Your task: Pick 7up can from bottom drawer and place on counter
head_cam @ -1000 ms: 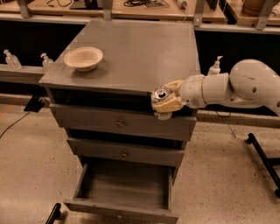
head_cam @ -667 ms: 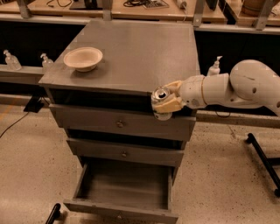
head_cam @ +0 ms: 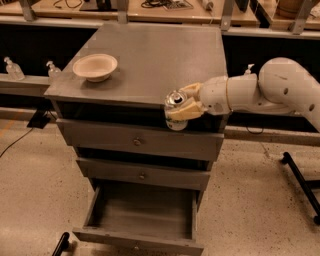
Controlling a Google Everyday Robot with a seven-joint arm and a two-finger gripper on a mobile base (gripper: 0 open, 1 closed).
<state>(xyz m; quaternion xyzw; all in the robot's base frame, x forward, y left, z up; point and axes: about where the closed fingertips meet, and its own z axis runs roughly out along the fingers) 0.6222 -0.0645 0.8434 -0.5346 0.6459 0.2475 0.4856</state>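
The 7up can [head_cam: 175, 111] is upright in my gripper [head_cam: 184, 103], its shiny top level with the front edge of the counter [head_cam: 150, 55]. My fingers [head_cam: 189, 110] are shut around its sides. The can hangs in front of the top drawer, just below and outside the counter's front edge, right of centre. The white arm reaches in from the right. The bottom drawer [head_cam: 142, 220] stands pulled open below, and its inside shows nothing in it.
A beige bowl [head_cam: 95, 66] sits on the counter's left front part. Clear plastic bottles [head_cam: 13, 69] stand on a ledge at the left. Light wooden tabletops [head_cam: 150, 6] run along the back. A black stand leg [head_cam: 300, 182] lies on the floor at the right.
The gripper and the can have drifted slightly left along the counter's front edge. Nothing else has moved.
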